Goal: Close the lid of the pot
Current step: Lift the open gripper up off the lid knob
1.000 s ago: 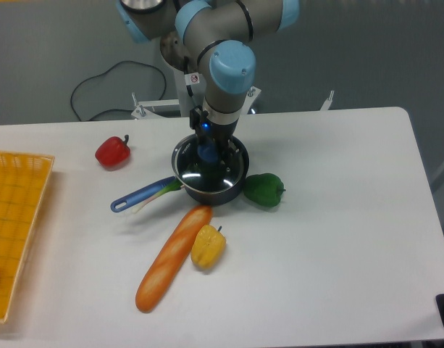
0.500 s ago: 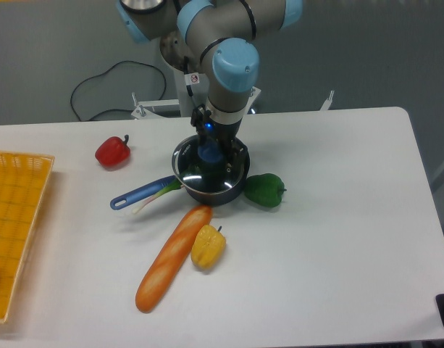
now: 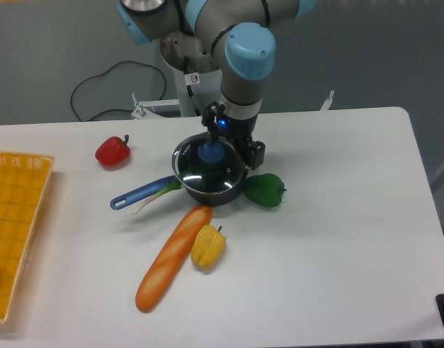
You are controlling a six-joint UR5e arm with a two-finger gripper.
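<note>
The black pot stands mid-table, its long blue handle pointing left. On top of it lies the pot lid, a clear glass disc with a metal rim, level on the pot's rim. Its blue knob shows free. My gripper hangs just right of and slightly above the knob, open, with nothing between its fingers. One dark finger sits off the pot's right edge.
A green pepper touches the pot's right side. A bread loaf and a yellow pepper lie in front of it, a red pepper to the left. A yellow basket stands at the left edge.
My gripper has let go of the knob and shifted right and up. The lid now rests on the pot with its knob uncovered.
</note>
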